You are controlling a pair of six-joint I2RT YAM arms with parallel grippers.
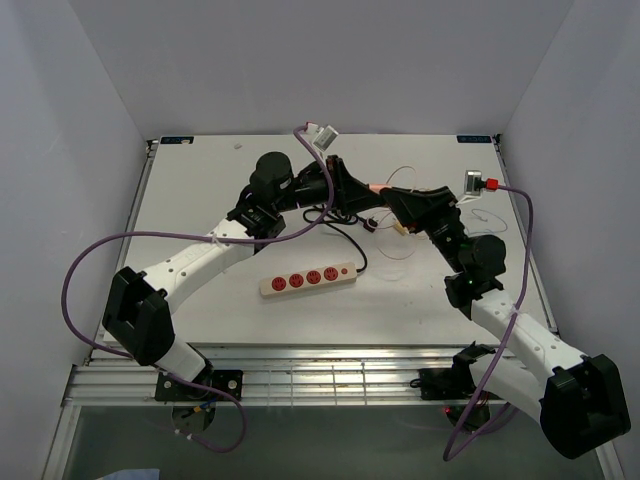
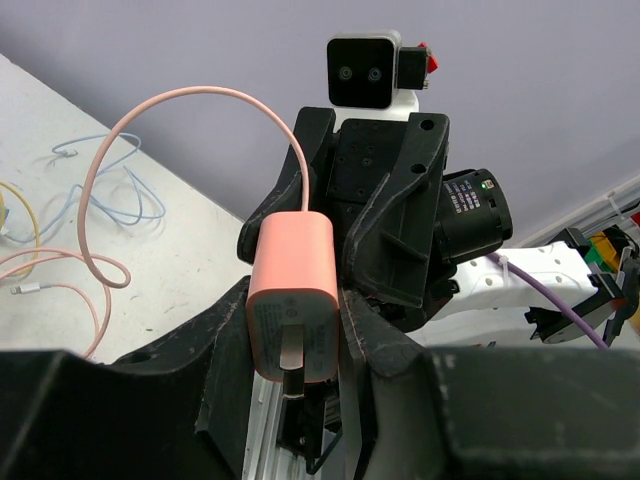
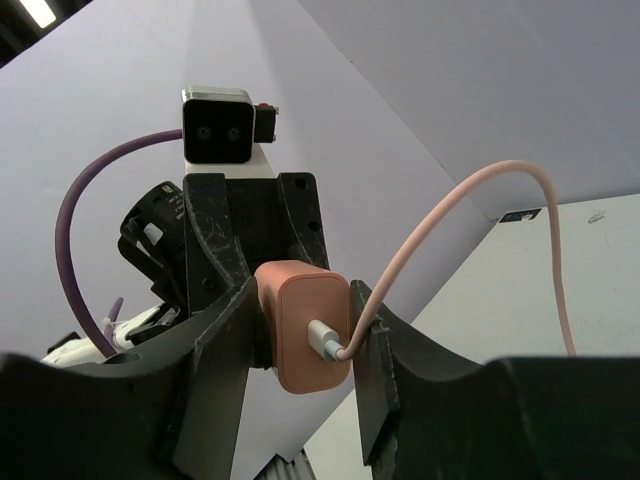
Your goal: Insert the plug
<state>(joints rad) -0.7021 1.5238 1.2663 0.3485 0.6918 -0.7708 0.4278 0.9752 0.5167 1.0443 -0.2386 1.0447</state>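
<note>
power strip (image 1: pixel 308 280): flat on the table (image 1: pixel 200 200), red sockets up.
left gripper (image 2: pixel 295 340): clamped right on the pink plug (image 2: pixel 292 270), prongs facing its camera.
pink plug: aloft between both grippers, beyond the strip.
right gripper (image 3: pixel 305 320): jaws flank the plug's cable end, seemingly touching both sides.

The plug (image 2: pixel 292 300) sits between both arms' fingers (image 2: pixel 362 350), behind the power strip (image 1: pixel 308 279) on the table (image 1: pixel 200 190).
</note>
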